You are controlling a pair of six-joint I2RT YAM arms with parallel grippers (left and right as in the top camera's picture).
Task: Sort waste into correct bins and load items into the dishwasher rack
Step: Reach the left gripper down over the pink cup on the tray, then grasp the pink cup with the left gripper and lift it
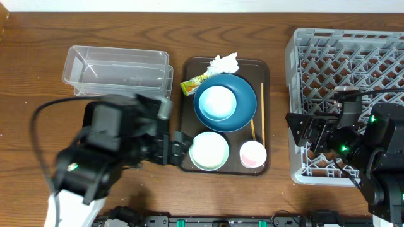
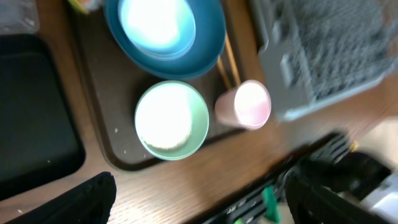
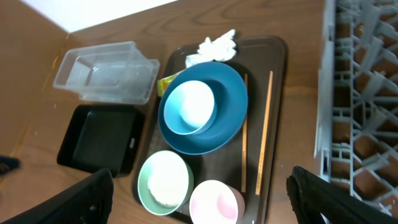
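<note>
On the brown serving tray (image 1: 187,113) lie a crumpled tissue (image 1: 224,62), a yellow-green wrapper (image 1: 194,83), a blue dish (image 1: 243,104) holding a light blue bowl (image 1: 218,102), a green-rimmed bowl (image 1: 209,151) with rice grains (image 3: 165,193), a pink cup (image 1: 253,154) and chopsticks (image 1: 262,113). The clear tub (image 1: 117,69) stands at the back left. The black tray (image 3: 102,138) is beside the brown tray and hidden under my left arm in the overhead view. The grey rack (image 1: 347,69) is at the right. My left gripper (image 1: 180,146) and right gripper (image 1: 302,129) are open and empty.
The left wrist view shows the green-rimmed bowl (image 2: 172,119), pink cup (image 2: 245,104), black tray (image 2: 31,118) and the table's front edge below the open fingers (image 2: 202,205). The right gripper (image 3: 202,205) hovers over the rack's left side.
</note>
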